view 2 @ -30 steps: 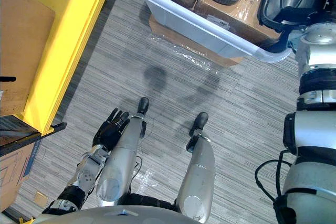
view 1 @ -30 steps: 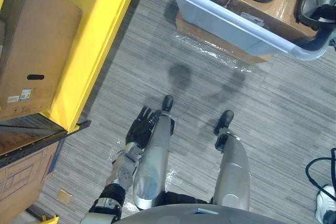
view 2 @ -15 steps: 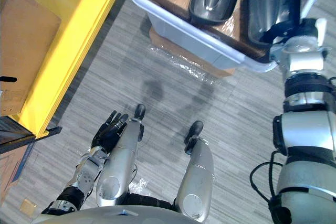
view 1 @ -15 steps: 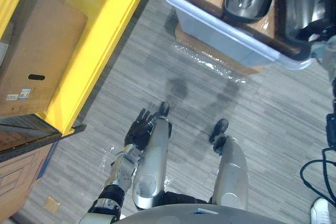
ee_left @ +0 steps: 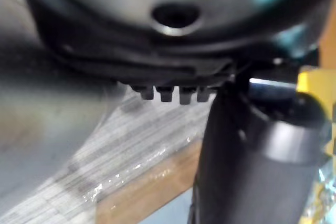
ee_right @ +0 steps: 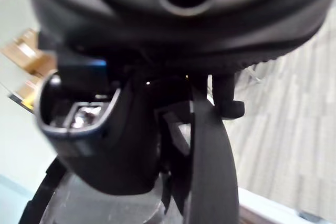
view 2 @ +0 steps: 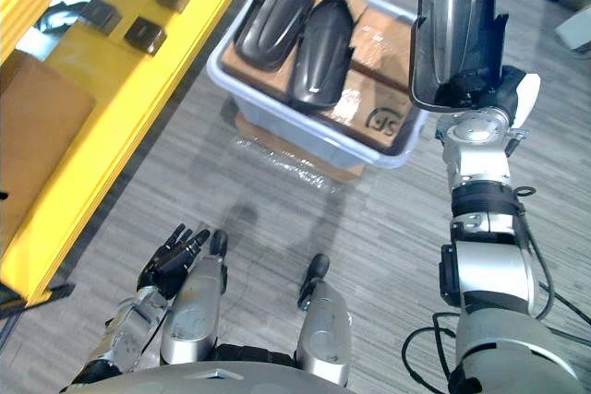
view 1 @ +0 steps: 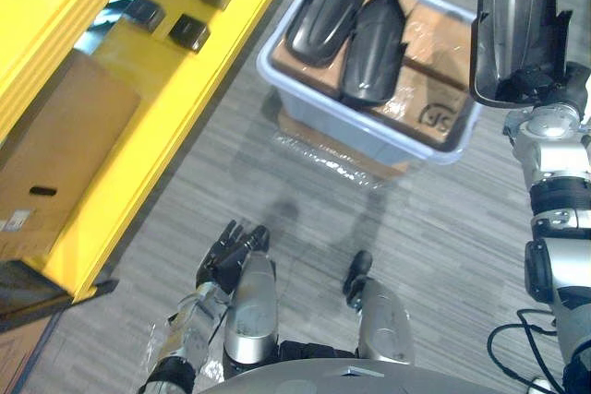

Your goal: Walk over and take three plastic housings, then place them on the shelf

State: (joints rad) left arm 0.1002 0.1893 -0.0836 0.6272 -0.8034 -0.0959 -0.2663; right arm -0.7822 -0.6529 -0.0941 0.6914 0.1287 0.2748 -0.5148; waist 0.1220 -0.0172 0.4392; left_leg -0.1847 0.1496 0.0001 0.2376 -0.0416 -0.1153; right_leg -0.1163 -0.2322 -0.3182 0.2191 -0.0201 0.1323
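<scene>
Gathering the housings looks like the step in hand, with one of three picked up, so the wise course is to keep that piece steady while the free arm goes for the next. The shell is long and is gripped at one end, so I judge it could swing or twist; a firm hold near that end and a slow turn of the body should keep it off the bin rim. Any reach into the bin should come from above, since two more housings lie side by side, touching, on cardboard boxes inside it, and a sideways push could jam one against the other. The yellow shelf stands to the robot's left with small dark blocks on it, so the drop-off needs a bare stretch. The right robot hand is clamped on the lower end of a black plastic housing, fingers curled round it, holding it upright and raised, off the bin's right side. The left robot hand hangs low over the floor with fingers straight and relaxed, holding nothing.
</scene>
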